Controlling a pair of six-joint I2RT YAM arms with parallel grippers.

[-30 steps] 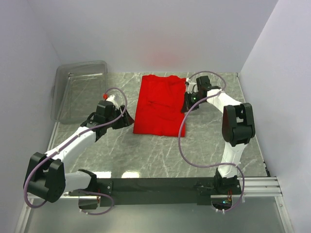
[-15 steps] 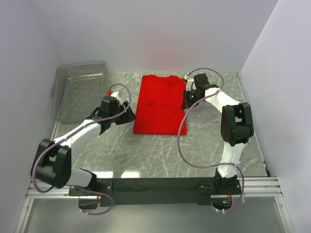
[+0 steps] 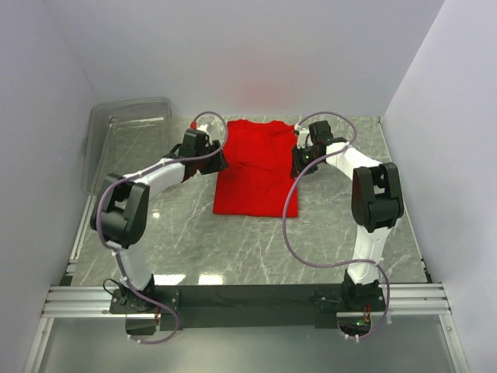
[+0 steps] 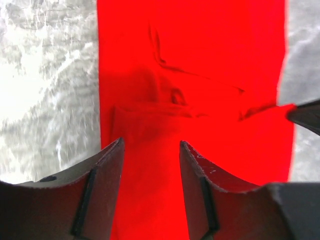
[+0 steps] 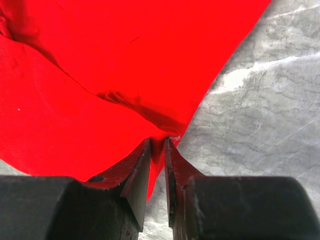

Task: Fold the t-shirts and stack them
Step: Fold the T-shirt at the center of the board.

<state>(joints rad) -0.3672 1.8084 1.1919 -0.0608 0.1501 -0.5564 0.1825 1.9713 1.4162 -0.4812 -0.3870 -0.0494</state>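
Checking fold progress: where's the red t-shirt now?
Top view: the red t-shirt lies far-centre on the table, between the left gripper and right gripper, right of the clear bin.

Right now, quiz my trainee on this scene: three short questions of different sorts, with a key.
1. True or false: the shirt lies inside the bin.
2. Pick one. The left gripper has its jaws: A) apart above the shirt; B) shut on the bin; C) out of every view.
3. Fill in: in the top view, the right gripper is at the shirt's ___ edge.

Key: 1 false, it lies flat on the table beside the bin; 2 A; 3 right.
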